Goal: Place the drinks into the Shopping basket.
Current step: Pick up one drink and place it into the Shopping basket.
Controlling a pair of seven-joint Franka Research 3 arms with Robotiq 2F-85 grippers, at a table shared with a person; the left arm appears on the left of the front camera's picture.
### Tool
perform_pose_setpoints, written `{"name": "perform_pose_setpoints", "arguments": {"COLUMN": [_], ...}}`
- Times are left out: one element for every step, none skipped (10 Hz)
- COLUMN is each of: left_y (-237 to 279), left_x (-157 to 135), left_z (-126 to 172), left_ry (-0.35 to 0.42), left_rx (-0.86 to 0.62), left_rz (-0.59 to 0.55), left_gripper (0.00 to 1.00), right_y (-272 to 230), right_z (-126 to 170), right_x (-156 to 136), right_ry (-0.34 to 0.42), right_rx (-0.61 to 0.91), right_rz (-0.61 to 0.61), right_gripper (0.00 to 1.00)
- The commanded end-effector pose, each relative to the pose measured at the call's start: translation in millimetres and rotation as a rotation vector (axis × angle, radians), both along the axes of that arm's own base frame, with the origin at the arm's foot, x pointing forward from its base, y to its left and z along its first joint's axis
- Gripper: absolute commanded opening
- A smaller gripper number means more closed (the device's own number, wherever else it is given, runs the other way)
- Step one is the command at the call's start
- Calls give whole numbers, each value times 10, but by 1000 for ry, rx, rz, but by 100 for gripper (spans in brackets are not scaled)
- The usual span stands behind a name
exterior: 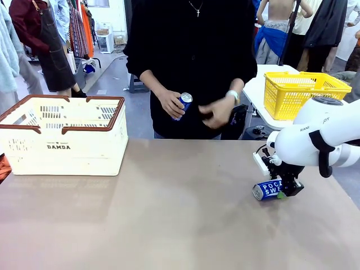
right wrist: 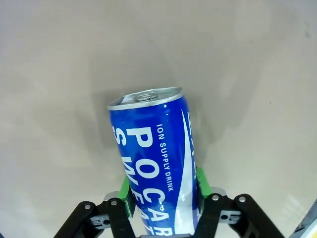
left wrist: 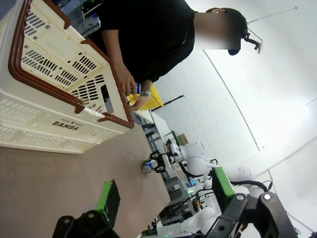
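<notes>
Can [exterior: 265, 190]: blue POCARI SWEAT, on its side; long axis runs across the fingers, silver top pointing left.
Right gripper [exterior: 282, 190]: pads clamped on Can's base end.
Left gripper [left wrist: 165, 193]: fingers apart.

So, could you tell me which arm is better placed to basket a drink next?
The right: the right hand clamps the blue can on the table. The left hand is open and empty, though nearer the Shopping basket.

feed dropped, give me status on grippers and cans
Right gripper shut on Pocari can, sideways, right side of table. Left gripper open, empty. Basket far left. Person's hand holds second can.
</notes>
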State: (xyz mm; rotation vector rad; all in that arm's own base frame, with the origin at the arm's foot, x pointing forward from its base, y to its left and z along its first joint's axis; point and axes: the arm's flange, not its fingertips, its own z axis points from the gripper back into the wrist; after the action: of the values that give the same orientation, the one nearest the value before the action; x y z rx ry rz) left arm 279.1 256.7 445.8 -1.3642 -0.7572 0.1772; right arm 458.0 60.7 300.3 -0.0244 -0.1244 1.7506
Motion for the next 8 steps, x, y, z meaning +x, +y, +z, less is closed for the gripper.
{"name": "perform_pose_setpoints", "arguments": {"left_y": [4,4,4,4,4,4,4,4], "left_x": [-14,-14,-14,-14,-14,-14,-14,-14], "left_z": [28,28,28,28,28,28,28,28], "left_ry": [-7,-7,-7,-7,-7,-7,-7,-7], "left_rx": [-14,-14,-14,-14,-14,-14,-14,-14], "left_rz": [0,0,0,0,0,0,0,0], "left_gripper": [100,100,100,100,100,100,100,100], "right_y": [-61,-134,-227,-313,-358,-365,-382,-423], "right_z": [1,139,441,808,1113,1369,1510,1596], "right_x": [71,4,-205,-493,-782,-1037,-1180,-1245], "right_ry": [59,75,105,131,125,73,39,17], "right_rx": [-3,26,67,89,76,75,70,102], "right_rz": [-21,-52,-89,-167,-240,-290,-324,-343], "right_gripper": [0,0,0,0,0,0,0,0]}}
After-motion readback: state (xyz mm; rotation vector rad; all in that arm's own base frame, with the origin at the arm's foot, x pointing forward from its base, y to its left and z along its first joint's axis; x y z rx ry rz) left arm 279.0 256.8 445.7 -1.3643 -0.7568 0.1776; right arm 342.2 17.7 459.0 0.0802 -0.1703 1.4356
